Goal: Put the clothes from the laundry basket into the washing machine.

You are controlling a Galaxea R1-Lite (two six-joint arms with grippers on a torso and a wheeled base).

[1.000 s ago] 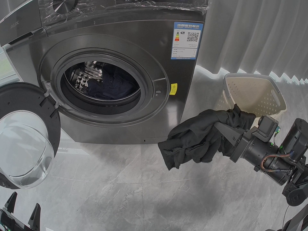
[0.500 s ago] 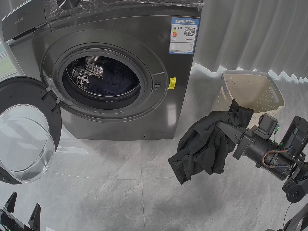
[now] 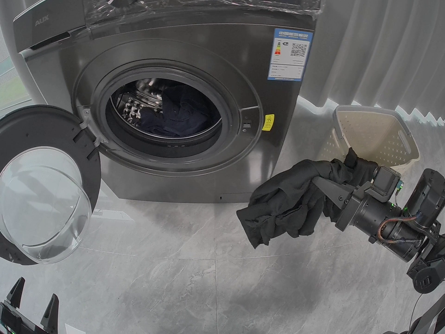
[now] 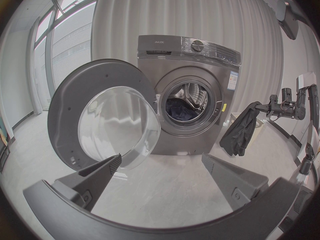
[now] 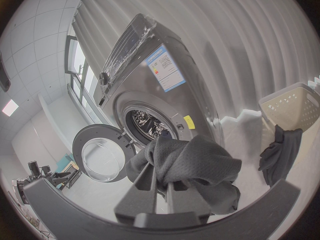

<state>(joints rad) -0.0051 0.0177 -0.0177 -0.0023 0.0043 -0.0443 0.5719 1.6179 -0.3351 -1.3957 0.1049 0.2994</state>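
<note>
The grey washing machine (image 3: 185, 38) stands with its round door (image 3: 44, 182) swung wide to the left, and dark clothes (image 3: 178, 110) lie in the drum. My right gripper (image 3: 324, 184) is shut on a black garment (image 3: 287, 198), which hangs above the floor to the right of the machine's front and left of the beige laundry basket (image 3: 375, 133). The same garment (image 5: 196, 164) drapes over the fingers in the right wrist view. My left gripper (image 4: 160, 160) is open and holds nothing, low at the near left, facing the open door (image 4: 100, 114).
Grey tiled floor (image 3: 176, 265) lies open in front of the machine. White curtains (image 3: 384, 38) hang behind the basket. The open door juts out over the floor at the left.
The head camera shifted, so the machine sits further right in view. The black garment stayed hanging from the right gripper; the left gripper moved a little sideways.
</note>
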